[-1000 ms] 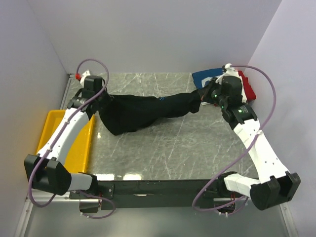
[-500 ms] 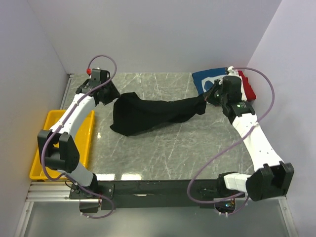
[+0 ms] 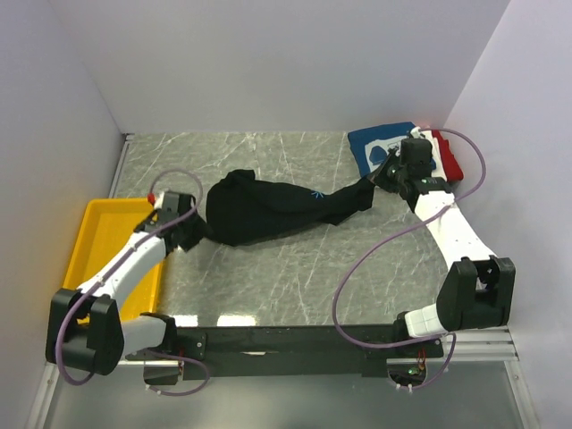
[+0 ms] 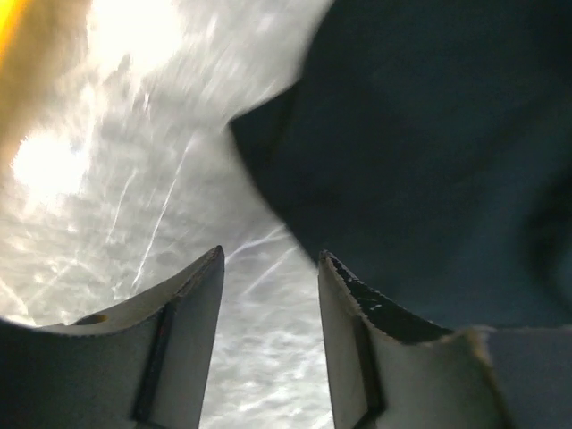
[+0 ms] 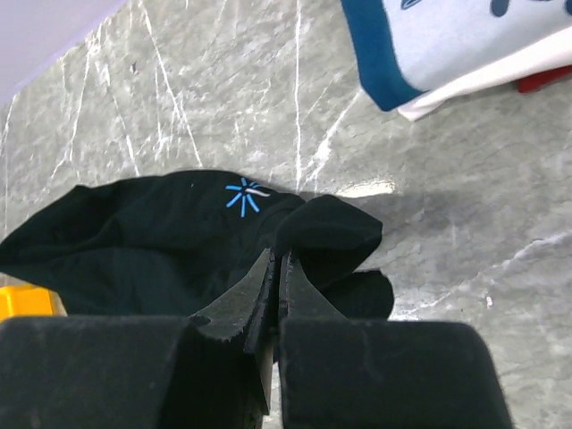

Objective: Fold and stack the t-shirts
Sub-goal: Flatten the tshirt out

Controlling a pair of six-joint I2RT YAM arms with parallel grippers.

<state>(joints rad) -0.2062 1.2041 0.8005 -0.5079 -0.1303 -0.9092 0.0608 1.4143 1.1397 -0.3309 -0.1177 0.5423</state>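
Note:
A black t-shirt (image 3: 268,210) with a small blue starburst mark (image 5: 241,195) lies bunched and stretched across the marble table. My right gripper (image 3: 375,183) is shut on a fold at the shirt's right end, and the pinch (image 5: 277,259) shows plainly in the right wrist view. My left gripper (image 3: 195,237) stands open just off the shirt's left end, with only bare marble between its fingers (image 4: 268,259); the black cloth (image 4: 429,161) lies up and to the right of them. A blue t-shirt with white print (image 3: 380,143) lies folded at the back right, over white (image 5: 500,76) and red (image 3: 450,159) ones.
A yellow tray (image 3: 98,232) sits along the table's left edge under my left arm, and its corner (image 4: 7,18) shows in the left wrist view. White walls close in the left, back and right sides. Grey marble (image 3: 295,277) shows in front of the black shirt.
My left gripper opened and let go of the black shirt's left end, then moved down and a little toward the front, beside the tray. The freed end dropped onto the table.

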